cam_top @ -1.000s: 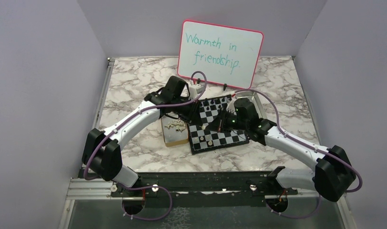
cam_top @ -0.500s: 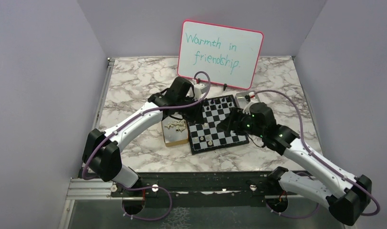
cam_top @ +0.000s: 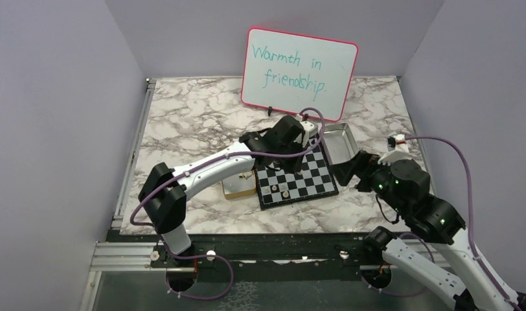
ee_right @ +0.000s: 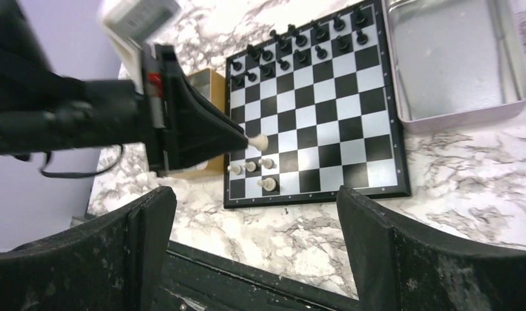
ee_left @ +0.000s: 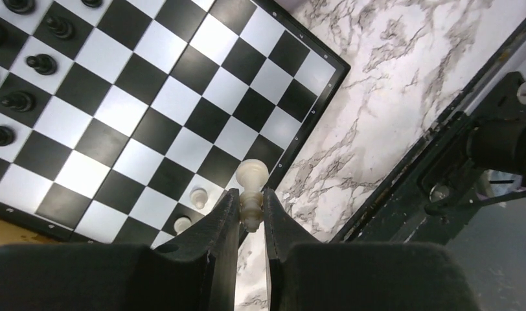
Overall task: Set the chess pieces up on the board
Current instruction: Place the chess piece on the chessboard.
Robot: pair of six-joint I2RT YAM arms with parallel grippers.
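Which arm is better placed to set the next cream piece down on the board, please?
Left. The left fingers pinch a cream piece over the board; the right fingers stand open and empty, off the board.

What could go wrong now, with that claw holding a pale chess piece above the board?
The left claw pinches the pale piece only by its narrow upper part, at the very tips, so it might slip or tilt when set down. Other pale pieces already stand close by on the board, and the bulky claw could knock them over on its way down.
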